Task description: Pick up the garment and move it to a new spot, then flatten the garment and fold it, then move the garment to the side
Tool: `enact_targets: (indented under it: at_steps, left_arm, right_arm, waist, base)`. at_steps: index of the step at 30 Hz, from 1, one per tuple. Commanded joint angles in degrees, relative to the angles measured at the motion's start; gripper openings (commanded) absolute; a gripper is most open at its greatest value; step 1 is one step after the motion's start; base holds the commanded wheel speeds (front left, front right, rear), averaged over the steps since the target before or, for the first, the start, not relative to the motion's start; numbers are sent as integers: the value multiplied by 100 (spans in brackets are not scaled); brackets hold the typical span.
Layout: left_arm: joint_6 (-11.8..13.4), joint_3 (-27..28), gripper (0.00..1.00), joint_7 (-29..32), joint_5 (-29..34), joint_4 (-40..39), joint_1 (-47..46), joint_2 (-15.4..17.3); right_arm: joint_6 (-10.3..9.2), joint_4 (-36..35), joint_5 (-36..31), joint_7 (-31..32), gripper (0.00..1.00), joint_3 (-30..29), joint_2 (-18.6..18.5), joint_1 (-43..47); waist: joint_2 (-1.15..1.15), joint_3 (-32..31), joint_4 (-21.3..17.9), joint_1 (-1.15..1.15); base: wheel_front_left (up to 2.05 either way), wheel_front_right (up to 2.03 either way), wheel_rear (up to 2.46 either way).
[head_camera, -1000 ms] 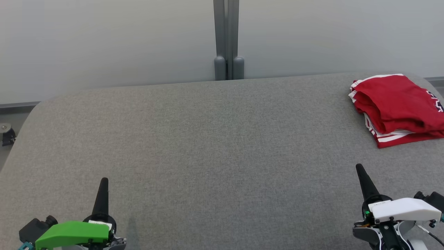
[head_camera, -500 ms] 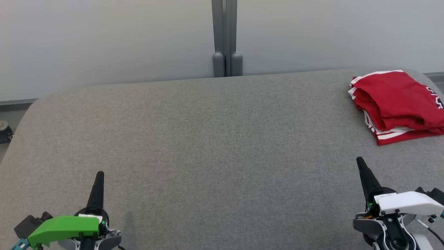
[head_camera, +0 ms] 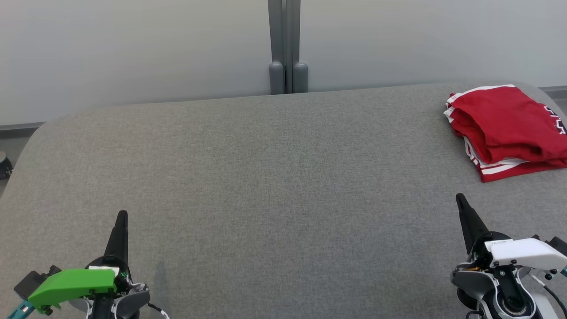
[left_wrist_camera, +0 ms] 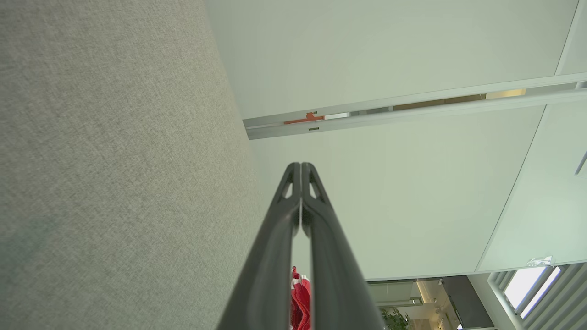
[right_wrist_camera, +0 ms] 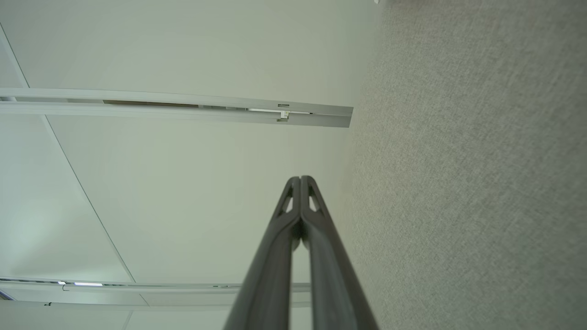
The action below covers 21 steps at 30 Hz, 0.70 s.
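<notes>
Folded garment (head_camera: 505, 128) at table's (head_camera: 266, 177) far right, ahead of right gripper (head_camera: 460, 198); left gripper (head_camera: 121, 214) near left. Head view: each reads as 1 spike. Wrist views: both tip pairs pressed together, empty.

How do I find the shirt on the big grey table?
Start at the wide grey fabric-covered table. Look to its far right corner, beyond the right gripper. There lies a folded red jersey with white striped trim, bright against the plain grey.

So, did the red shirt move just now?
No. The red shirt sits the same way from the grey post behind the table; both slid up the picture together, so the camera moved, not the shirt.
</notes>
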Motion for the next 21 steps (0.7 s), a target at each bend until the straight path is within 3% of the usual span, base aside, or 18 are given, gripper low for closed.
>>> enact_targets:
  at_steps: [1, 14, 21]
  left_arm:
    - [-27, 47, 0, 30, -114, 7, -134, 19]
    - [-67, 172, 0, 175, -612, 96, -273, 1]
    - [-63, 190, 0, 189, -575, 93, -266, -14]
  right_arm:
    - [4, 12, 121, 44, 0, -27, 3, -114]
    - [4, 72, 615, 190, 0, -104, 26, -235]
    - [4, 71, 578, 199, 0, -117, 35, -213]
  waist:
    - [0, 10, -4, 0]
    - [0, 87, -35, 0]
    - [0, 89, -36, 0]
  base:
    - [0, 0, 0]
    - [0, 0, 0]
    - [0, 0, 0]
